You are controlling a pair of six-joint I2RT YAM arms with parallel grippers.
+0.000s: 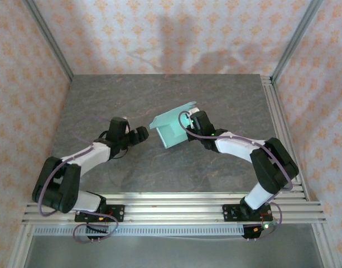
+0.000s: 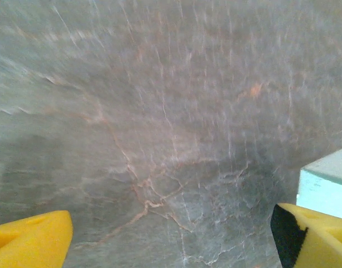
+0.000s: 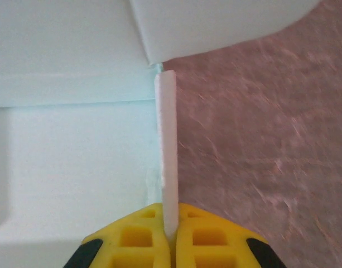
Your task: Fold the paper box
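Top external view: a grey, veined stone-look tabletop (image 1: pixel 131 100) sits between walls of pale wallpaper with an orange pattern (image 1: pixel 159 33), with silver aluminium rails (image 1: pixel 176 204) along its near edge. The pale mint-green thin card paper box (image 1: pixel 169 131), partly shaped, lies around the middle of the tabletop, a little to the right. The right tool (image 1: pixel 186 121) meets it at its right side. The left tool (image 1: pixel 141 134) points at the box's left corner from the left, near it but apart. Whether the box rests flat or is raised cannot be told from here.

Left wrist view: the left tool (image 2: pixel 171 245) is spread wide, its yellow fingertips (image 2: pixel 28 240) at the two bottom corners, with nothing between them but blurred tabletop (image 2: pixel 159 111). A mint corner of the paper box (image 2: pixel 327 184) comes in at the right edge, just above the right-hand fingertip. I cannot tell whether they touch.

Right wrist view: the right tool (image 3: pixel 171 240) is pressed together on a thin upright edge of the card, pinching the paper box (image 3: pixel 76 156). That edge runs up from between the yellow fingers (image 3: pixel 137 237). A flat mint panel lies to the left of it, a rounded flap (image 3: pixel 215 22) spreads across the top, and reddish-grey tabletop (image 3: pixel 260 156) shows to the right.
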